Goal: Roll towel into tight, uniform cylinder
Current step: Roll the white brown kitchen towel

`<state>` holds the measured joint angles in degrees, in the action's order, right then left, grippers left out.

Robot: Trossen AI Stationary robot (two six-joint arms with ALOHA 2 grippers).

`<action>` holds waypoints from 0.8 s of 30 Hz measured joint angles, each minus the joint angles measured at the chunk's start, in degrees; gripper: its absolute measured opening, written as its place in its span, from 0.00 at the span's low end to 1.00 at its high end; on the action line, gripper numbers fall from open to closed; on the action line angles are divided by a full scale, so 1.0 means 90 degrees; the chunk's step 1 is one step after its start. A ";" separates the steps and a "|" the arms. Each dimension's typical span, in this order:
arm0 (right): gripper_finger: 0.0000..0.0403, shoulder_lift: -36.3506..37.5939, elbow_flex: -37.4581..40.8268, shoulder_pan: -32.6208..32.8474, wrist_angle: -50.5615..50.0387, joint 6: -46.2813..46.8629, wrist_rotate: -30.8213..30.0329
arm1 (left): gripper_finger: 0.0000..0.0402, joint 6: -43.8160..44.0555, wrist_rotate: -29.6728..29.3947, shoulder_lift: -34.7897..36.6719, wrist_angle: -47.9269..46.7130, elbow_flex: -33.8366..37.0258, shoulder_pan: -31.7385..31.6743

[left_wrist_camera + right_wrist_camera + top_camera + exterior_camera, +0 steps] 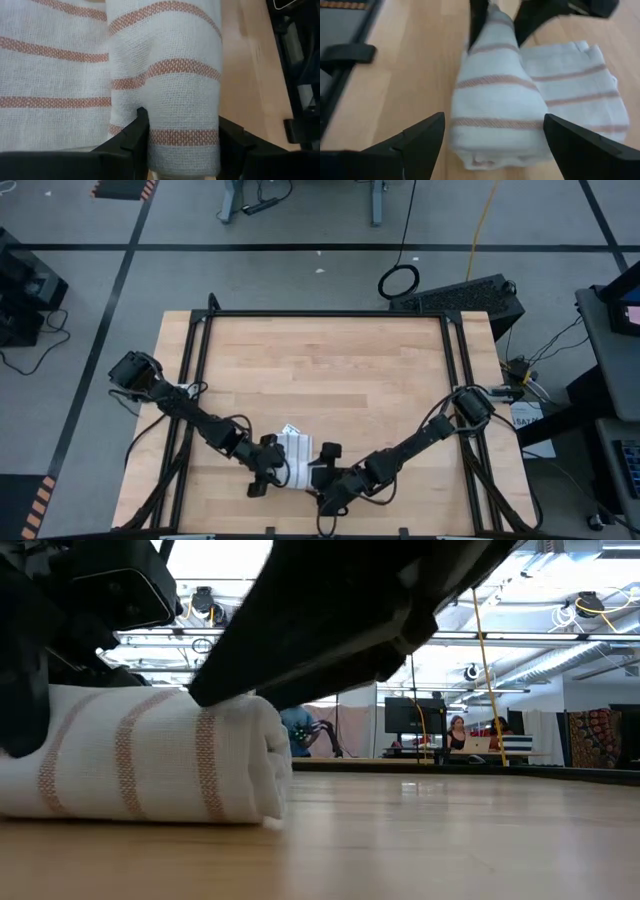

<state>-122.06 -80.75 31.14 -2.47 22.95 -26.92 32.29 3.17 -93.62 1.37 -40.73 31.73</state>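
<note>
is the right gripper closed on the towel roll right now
No. In the right wrist view the right gripper stands wide open, its fingers clear on either side of the towel, not touching it.

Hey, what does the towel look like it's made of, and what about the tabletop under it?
The towel: seemingly woven cotton, matte white with thin reddish-brown stripes; the open weave grid shows in the left wrist view. The tabletop: pale wood, likely butcher-block, smooth with a slight sheen; narrow strips and grain lines show from above.
</note>
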 joint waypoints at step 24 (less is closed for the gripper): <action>0.84 -0.0015 0.0075 -0.0396 0.0271 -0.0003 0.1239 | 0.40 0.0052 0.0698 -0.0005 0.0035 0.0006 -0.0423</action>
<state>-122.19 -80.07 27.57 -0.03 22.92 -15.77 32.75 9.46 -93.67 1.68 -40.68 27.92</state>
